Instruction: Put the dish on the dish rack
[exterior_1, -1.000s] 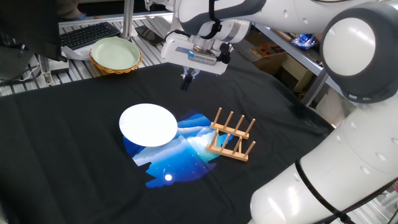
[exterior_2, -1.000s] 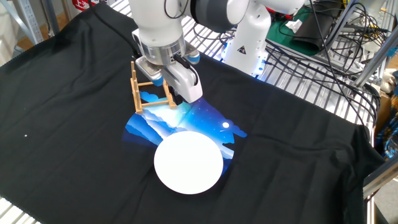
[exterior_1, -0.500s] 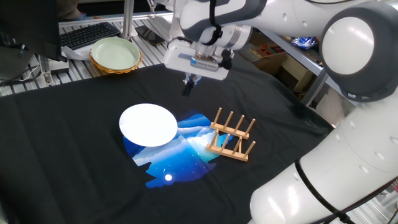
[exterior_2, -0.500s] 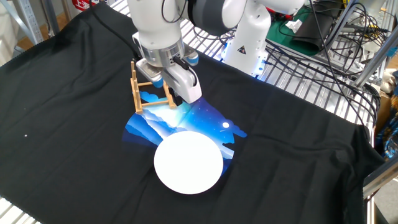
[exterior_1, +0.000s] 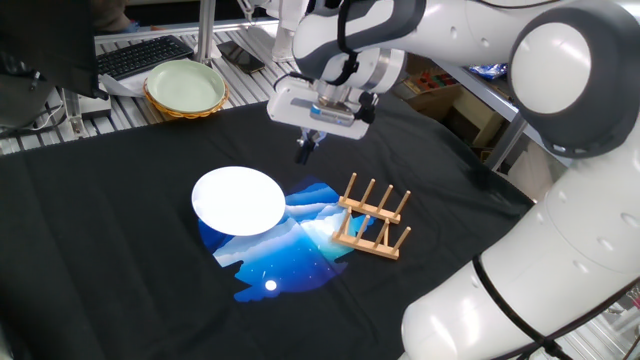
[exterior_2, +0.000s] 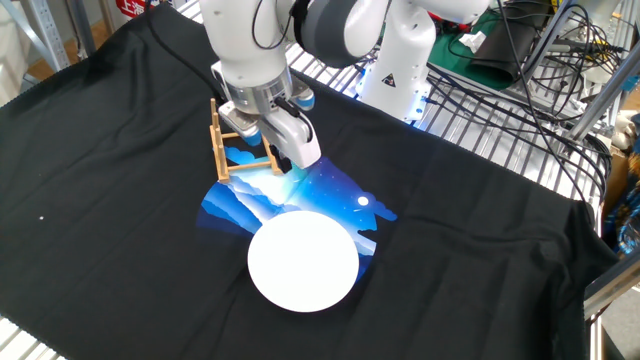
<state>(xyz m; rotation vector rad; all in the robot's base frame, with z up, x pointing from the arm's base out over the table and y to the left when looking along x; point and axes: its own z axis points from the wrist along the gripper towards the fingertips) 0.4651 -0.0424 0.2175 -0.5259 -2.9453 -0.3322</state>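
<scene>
The dish (exterior_1: 239, 200) is a plain white round plate lying flat on the black cloth, partly over a blue printed patch; it also shows in the other fixed view (exterior_2: 303, 259). The dish rack (exterior_1: 373, 218) is a small wooden peg rack standing to the plate's right, and it shows behind the arm in the other fixed view (exterior_2: 228, 143). My gripper (exterior_1: 305, 152) hangs in the air above the cloth, between plate and rack and further back. Its fingers look closed together and hold nothing. In the other fixed view the gripper (exterior_2: 287, 158) partly hides the rack.
A pale green bowl with a woven rim (exterior_1: 185, 88) sits at the far left edge beside a keyboard (exterior_1: 143, 55). A blue printed patch (exterior_1: 285, 250) lies on the cloth. A wire shelf and cables (exterior_2: 500, 90) border the far side.
The gripper has come down a little and shifted slightly toward the rack. The plate and the rack have not moved.
</scene>
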